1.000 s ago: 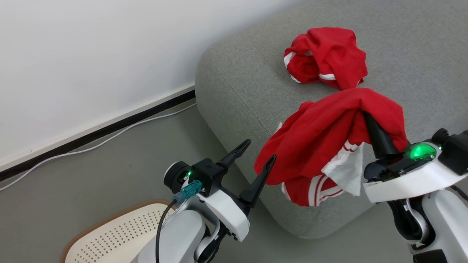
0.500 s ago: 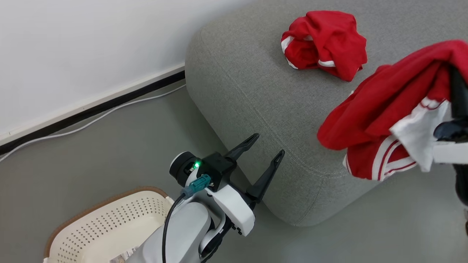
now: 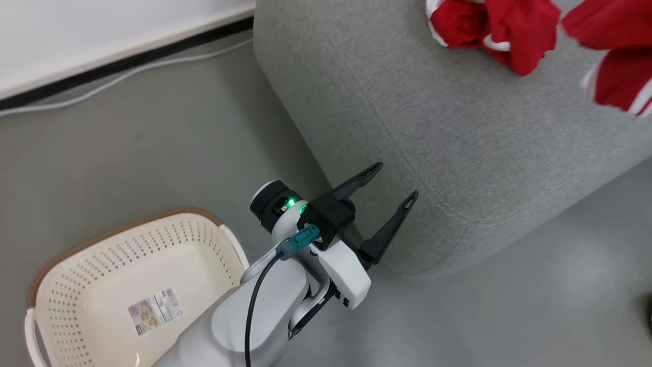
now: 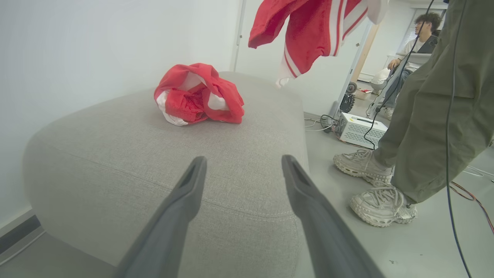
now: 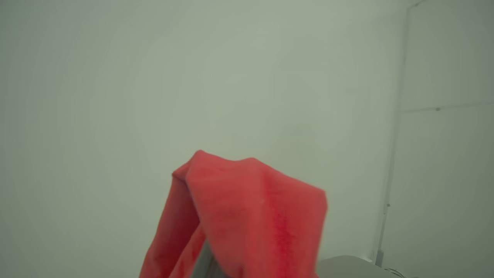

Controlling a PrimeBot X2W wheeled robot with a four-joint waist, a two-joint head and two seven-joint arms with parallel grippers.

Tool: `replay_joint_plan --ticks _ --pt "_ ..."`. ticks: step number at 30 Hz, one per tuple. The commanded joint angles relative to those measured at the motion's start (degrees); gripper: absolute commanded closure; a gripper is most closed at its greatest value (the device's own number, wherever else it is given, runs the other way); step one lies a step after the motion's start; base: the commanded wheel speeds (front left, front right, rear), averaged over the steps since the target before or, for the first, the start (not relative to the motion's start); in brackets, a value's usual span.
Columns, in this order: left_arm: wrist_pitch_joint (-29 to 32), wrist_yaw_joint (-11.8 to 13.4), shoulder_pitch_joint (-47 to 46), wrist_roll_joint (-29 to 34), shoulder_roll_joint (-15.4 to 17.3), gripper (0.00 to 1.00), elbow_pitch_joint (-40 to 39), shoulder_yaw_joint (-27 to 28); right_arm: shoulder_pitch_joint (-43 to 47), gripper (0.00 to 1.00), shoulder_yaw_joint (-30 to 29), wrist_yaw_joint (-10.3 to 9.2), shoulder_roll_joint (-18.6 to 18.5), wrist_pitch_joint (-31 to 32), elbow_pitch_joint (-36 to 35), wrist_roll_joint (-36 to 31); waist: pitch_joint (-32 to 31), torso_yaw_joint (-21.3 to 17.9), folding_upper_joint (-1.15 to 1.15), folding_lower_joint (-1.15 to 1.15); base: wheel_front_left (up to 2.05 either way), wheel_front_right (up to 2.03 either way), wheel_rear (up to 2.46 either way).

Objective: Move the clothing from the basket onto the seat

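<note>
From where I stand, the large grey fabric-upholstered sofa (image 3: 407,102) with its rounded corners takes up most of the floor space. A crumpled red garment (image 3: 494,25) with white trim lies bunched on its top cushion, well back from the near corner. A second red garment (image 4: 308,31), white-striped, hangs in the air above the far part of the sofa, apart from the crumpled one and not touching the cushion. It is draped over the right gripper (image 5: 205,261), whose fingers are closed together under the cloth, with only a grey sliver of them showing beneath the red folds. The left gripper (image 3: 397,180) hovers just beside the sofa's near corner with its two long dark fingers spread wide and nothing between them, pointing towards the cushion. Down on the grey floor to the robot's left sits the oval cream-white perforated plastic basket (image 3: 117,224) with its brown woven-look rim, a paper label (image 3: 154,310) stuck to its bottom. A thin white cable (image 3: 127,76) runs along the black skirting. Beyond the sofa a person in olive trousers (image 4: 424,116) and pale sneakers (image 4: 366,166) stands close by.
</note>
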Motion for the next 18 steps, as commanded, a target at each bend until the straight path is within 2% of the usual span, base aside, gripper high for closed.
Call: replay_joint_plan --ticks 1,10,15,18 --pt "-0.3 0.5 -2.3 -0.6 -0.1 0.0 -1.2 1.1 -1.2 1.0 -0.1 0.17 -2.3 -0.3 -0.6 -0.7 2.5 1.5 0.0 0.0 0.0 0.0 0.0" --pt "-0.3 2.3 -6.9 -2.4 -0.1 0.0 0.0 -3.3 -12.2 1.0 -3.7 0.17 -8.3 -0.3 10.6 -4.1 9.3 5.3 0.0 0.0 0.0 0.0 0.0" --pt "-0.3 3.3 -8.6 -3.7 -0.1 0.0 -0.3 -5.6 -18.8 1.0 -5.1 0.17 -10.4 -0.3 17.1 -7.0 12.2 8.2 0.0 0.0 0.0 0.0 0.0" --pt "-0.3 3.8 -9.2 -5.1 -0.1 0.0 -1.1 -7.6 -23.4 1.0 -6.5 0.17 -13.1 -0.3 24.4 -9.3 13.5 11.2 0.0 0.0 0.0 0.0 0.0"
